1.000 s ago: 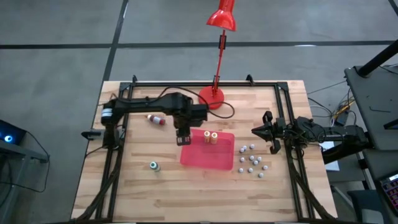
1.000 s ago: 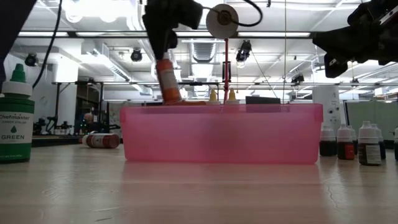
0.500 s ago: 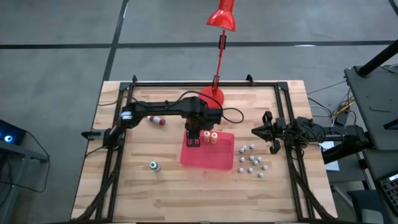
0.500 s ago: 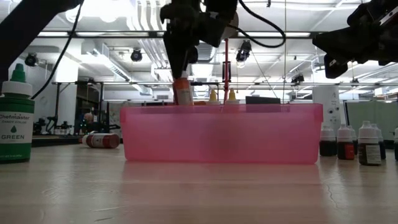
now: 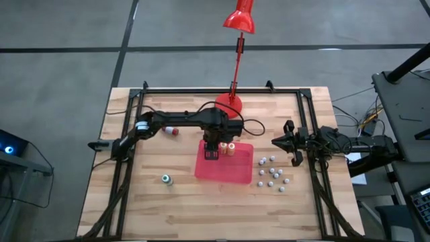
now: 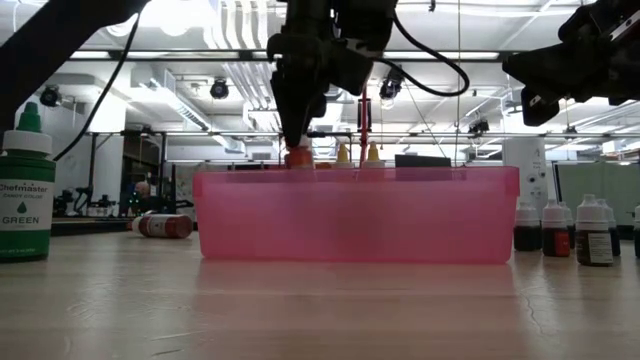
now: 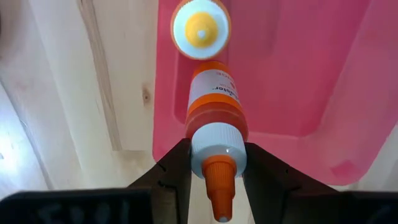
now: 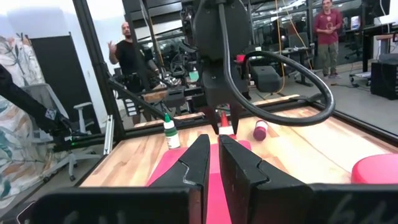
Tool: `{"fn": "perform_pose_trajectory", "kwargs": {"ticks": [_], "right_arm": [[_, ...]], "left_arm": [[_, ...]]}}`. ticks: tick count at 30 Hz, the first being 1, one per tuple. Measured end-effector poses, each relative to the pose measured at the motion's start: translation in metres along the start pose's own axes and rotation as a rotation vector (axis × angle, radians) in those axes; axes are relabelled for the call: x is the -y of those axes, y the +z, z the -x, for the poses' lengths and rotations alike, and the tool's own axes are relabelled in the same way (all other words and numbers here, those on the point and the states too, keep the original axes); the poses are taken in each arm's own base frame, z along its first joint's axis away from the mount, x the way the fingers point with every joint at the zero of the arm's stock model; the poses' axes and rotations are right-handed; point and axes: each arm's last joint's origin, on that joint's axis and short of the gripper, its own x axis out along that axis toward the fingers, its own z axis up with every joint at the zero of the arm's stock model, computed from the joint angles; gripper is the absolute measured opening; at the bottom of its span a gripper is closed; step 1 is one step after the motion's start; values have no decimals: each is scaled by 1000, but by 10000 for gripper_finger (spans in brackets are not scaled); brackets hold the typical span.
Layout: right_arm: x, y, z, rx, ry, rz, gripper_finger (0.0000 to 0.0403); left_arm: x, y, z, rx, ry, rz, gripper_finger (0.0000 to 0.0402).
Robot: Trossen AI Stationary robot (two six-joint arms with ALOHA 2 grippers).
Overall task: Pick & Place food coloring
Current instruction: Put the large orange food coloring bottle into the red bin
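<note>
The green-capped bottle (image 6: 24, 185) is standing upright nearest the front edge of the table (image 5: 175, 215), well apart from the red tray (image 5: 235, 173). The small white-capped bottles (image 5: 272, 173) are standing scattered just beside the tray on its right-arm side. Over the tray's far left corner the left gripper (image 7: 214, 171) is pointing down, its fingers (image 7: 177, 168) pressing both sides of an orange-capped bottle (image 7: 214, 115) — the bottle is sitting low inside the tray, just beside two yellow-capped bottles (image 5: 227, 148) standing upright there. Farther back a red-capped bottle (image 5: 170, 130) is lying on its side on the wood. The right gripper (image 5: 290, 151) is hanging above the table's right edge, its jaws pinched together on nothing. At the far edge the red lamp (image 5: 235, 60) is standing on its base — beyond the table, people are standing in the room.
</note>
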Motion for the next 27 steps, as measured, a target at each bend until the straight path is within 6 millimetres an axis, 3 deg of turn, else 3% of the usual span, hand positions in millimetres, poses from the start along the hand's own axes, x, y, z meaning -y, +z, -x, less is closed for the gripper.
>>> {"fn": "perform_pose_trajectory", "kwargs": {"ticks": [27], "right_arm": [[0,0,0,0,0,10,29]], "left_arm": [[-13,3,-8,-14,1,34,96]]}}
